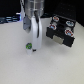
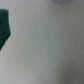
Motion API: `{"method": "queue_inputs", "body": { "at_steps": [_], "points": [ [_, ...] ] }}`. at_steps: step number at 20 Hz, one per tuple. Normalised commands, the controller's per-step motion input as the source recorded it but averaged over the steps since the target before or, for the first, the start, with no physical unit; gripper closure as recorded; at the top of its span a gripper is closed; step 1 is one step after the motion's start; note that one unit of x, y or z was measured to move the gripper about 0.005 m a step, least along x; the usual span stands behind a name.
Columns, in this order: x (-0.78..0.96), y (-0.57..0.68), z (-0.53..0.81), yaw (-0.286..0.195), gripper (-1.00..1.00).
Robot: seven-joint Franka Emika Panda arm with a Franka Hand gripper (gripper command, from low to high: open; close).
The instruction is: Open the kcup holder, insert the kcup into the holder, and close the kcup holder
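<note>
The kcup (image 1: 28, 48), a small white pod with a green top, stands on the white table. My gripper (image 1: 34, 48) hangs straight down, its white fingers reaching the table just beside the pod on the exterior view's right. I cannot tell how the jaws stand. The kcup holder (image 1: 61, 32), a black box with a grey front panel, sits further to the exterior view's right, apart from the gripper. In the wrist view a blurred dark green shape (image 2: 4, 27) lies at the frame edge over the pale table; no fingers show there.
Several red-and-white-topped pods (image 1: 55, 20) sit in the holder's open drawer. Dark objects (image 1: 10, 20) line the back of the table (image 1: 20, 67).
</note>
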Motion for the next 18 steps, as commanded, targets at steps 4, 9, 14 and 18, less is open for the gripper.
{"method": "queue_inputs", "body": {
  "at_steps": [4, 9, 14, 18],
  "points": [
    [-0.08, -0.29, -0.37, -0.281, -1.0],
    [0.0, -0.1, -0.28, -0.214, -1.0],
    [-0.08, -0.02, -0.11, -0.067, -1.0],
    [-0.14, -0.02, -0.01, -0.016, -1.0]
  ]
}}
